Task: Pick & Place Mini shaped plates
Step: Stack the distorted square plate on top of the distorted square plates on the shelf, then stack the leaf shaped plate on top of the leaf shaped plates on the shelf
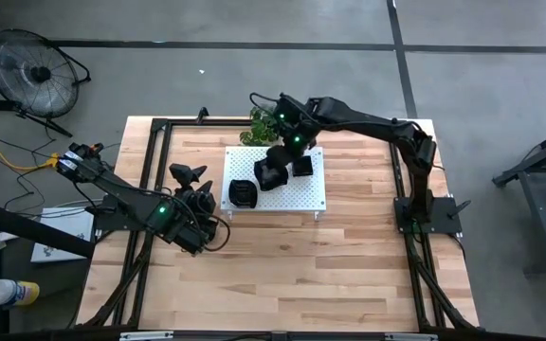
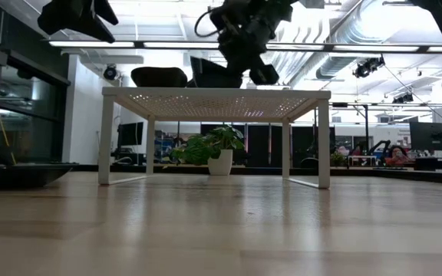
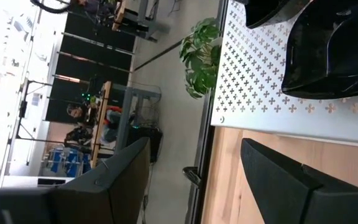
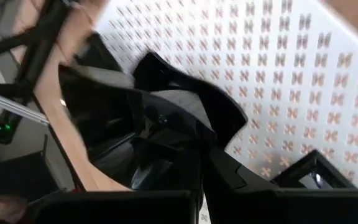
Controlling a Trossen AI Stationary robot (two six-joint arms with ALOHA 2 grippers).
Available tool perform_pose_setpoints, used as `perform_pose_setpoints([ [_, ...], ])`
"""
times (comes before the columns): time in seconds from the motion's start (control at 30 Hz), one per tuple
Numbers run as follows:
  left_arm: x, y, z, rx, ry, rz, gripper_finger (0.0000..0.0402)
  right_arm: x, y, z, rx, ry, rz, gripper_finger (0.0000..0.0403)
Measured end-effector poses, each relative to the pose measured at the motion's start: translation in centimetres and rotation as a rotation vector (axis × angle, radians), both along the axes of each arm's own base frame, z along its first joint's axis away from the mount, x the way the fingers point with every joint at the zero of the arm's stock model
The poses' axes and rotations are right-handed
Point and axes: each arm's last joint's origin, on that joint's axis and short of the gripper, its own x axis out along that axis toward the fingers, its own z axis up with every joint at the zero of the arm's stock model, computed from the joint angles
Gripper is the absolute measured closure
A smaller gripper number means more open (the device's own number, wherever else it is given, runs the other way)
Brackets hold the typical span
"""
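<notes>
A white perforated board (image 1: 306, 194) stands on legs on the wooden table. Black mini shaped plates rest on it: one near its left edge (image 1: 243, 193) and one toward its right side. My right gripper (image 1: 282, 159) is over the board, shut on another black plate (image 4: 166, 118) that hangs just above the board top (image 2: 213, 73). My left gripper (image 1: 189, 173) hovers open, left of the board, above the table, with nothing between its fingers (image 3: 123, 180). My right gripper pinches the plate's rim (image 4: 188, 152) between its two fingers. They slant down from the table's far right side. The plate hangs tilted below them over the board; I cannot tell whether its lower edge touches the board.
A green potted plant (image 1: 263, 123) stands behind the board's far left corner. A dark shallow dish-like shape (image 2: 21, 175) lies on the table at the left in the low view. Bare wood (image 1: 301, 275) stretches in front of the board.
</notes>
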Motion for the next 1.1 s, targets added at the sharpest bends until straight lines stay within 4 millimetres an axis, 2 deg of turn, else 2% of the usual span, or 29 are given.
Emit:
perform_pose_setpoints([
  [0.17,-0.1,0.1,0.0,-0.01,0.003,0.009,0.0156,-0.1,0.1,-1.4,0.026,0.035,0.003,0.0402],
  [0.33,-0.1,0.1,0.0,-0.011,0.003,0.009,0.0156,0.1,0.1,-1.4,0.02,0.018,0.007,0.0395],
  [0.7,-0.1,0.0,-0.1,-0.029,0.006,0.014,0.0156,-0.3,0.1,-0.4,0.003,-0.031,0.057,0.0303],
  [0.87,-0.1,0.0,-0.1,-0.037,0.003,0.017,0.0156,-1.3,0.0,1.5,-0.037,-0.085,0.072,0.027],
  [1.1,-0.1,0.0,-0.1,-0.043,-0.007,0.022,0.0156,-3.9,-0.4,4.9,-0.185,-0.159,0.061,0.025],
])
